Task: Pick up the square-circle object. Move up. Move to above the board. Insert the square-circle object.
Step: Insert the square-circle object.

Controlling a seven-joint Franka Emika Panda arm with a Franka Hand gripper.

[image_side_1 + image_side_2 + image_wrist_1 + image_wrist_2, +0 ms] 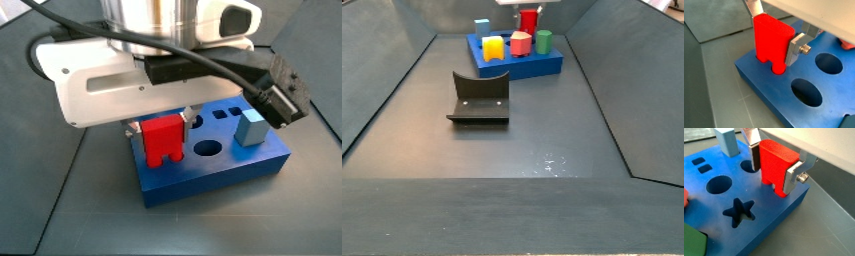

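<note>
The gripper (774,47) is shut on the square-circle object (771,40), a tall bright red block held upright with its notched end down. The two legs of the notch meet the top of the blue board (757,75) near one corner; I cannot tell how deep they sit. In a wrist view the silver fingers (794,174) clamp the block (774,165) on two sides, above the board (771,213). In both side views the block (162,142) (529,20) stands at the board (214,178) (529,68) under the gripper (163,130).
A grey-blue piece (727,143) (250,127) stands in the board. Yellow (494,47), green (544,41) and pinkish-red (520,45) pieces also stand on it. Star (741,210) and round (806,92) holes are open. The fixture (480,97) stands on the floor mid-bin, inside grey walls.
</note>
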